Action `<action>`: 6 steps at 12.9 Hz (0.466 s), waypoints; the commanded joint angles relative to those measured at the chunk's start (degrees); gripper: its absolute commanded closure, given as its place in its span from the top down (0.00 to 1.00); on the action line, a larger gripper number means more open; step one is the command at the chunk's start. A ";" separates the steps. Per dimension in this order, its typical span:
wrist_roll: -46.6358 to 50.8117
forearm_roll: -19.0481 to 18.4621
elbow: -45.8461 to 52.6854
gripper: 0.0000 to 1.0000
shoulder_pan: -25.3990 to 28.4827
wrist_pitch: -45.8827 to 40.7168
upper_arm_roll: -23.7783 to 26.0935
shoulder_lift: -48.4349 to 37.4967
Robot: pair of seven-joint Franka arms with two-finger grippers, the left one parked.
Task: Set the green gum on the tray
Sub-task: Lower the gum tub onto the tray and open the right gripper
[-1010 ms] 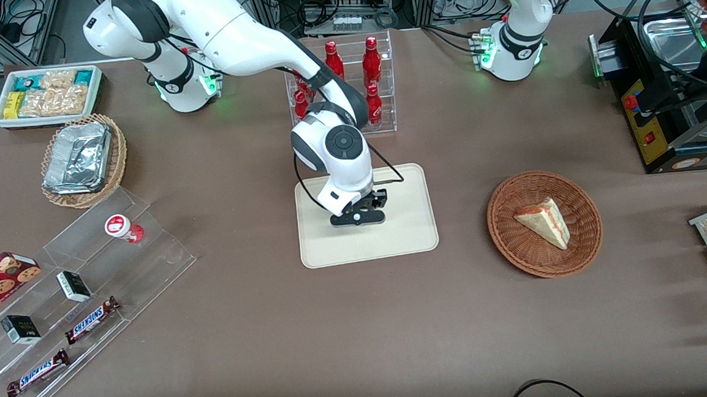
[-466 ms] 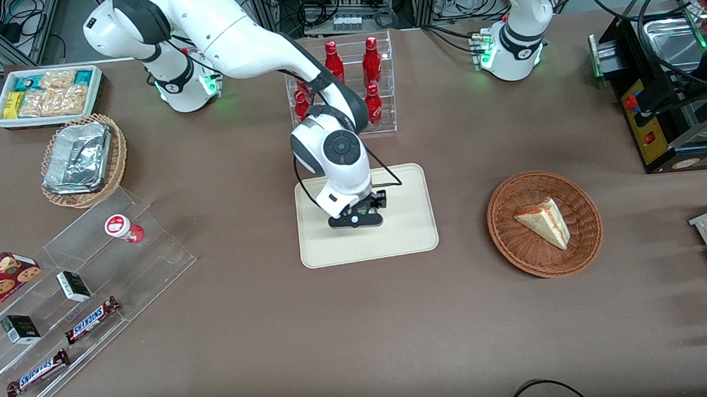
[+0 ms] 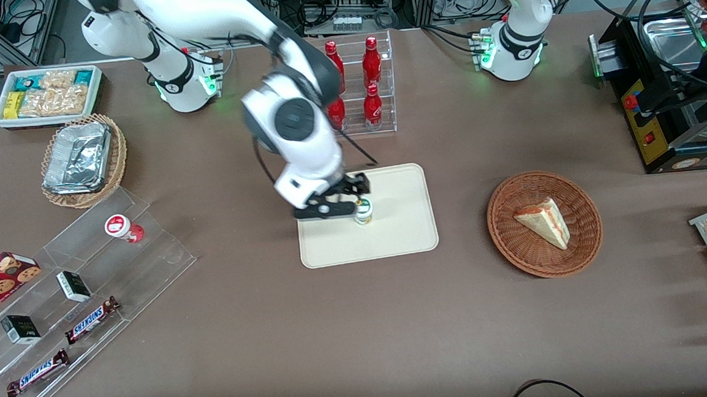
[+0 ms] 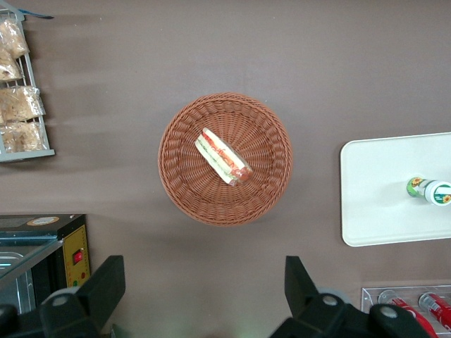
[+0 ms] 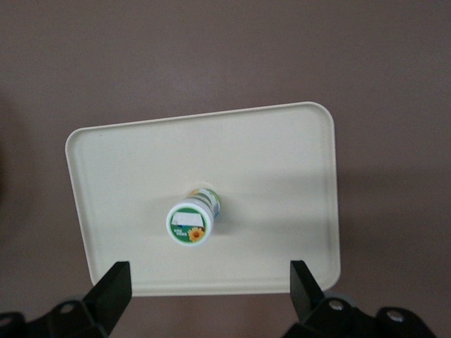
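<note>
The green gum (image 3: 363, 210), a small white bottle with a green-rimmed lid, stands upright on the cream tray (image 3: 405, 238), near its middle. It also shows in the right wrist view (image 5: 192, 222) on the tray (image 5: 282, 176), and in the left wrist view (image 4: 430, 190) on the tray (image 4: 377, 204). My right gripper (image 3: 331, 201) is open and empty, raised above the tray, above the gum and clear of it. In the right wrist view the gripper (image 5: 209, 280) hangs wide open over the tray.
A rack of red bottles (image 3: 353, 94) stands farther from the camera than the tray. A wicker basket with a sandwich (image 3: 544, 223) lies toward the parked arm's end. An acrylic stand with the red-lidded bottle (image 3: 123, 228) and Snickers bars (image 3: 91, 319) lies toward the working arm's end.
The gripper was low over the tray's middle, hiding the gum. It has lifted and moved toward the working arm's end, leaving the gum standing free on the tray.
</note>
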 commanded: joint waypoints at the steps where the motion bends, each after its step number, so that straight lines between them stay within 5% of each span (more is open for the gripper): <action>1: -8.06 1.82 -8.42 1.00 -5.90 -6.76 0.01 -11.68; 6: -14.40 -3.01 -10.18 1.00 -17.15 -20.40 -0.08 -23.38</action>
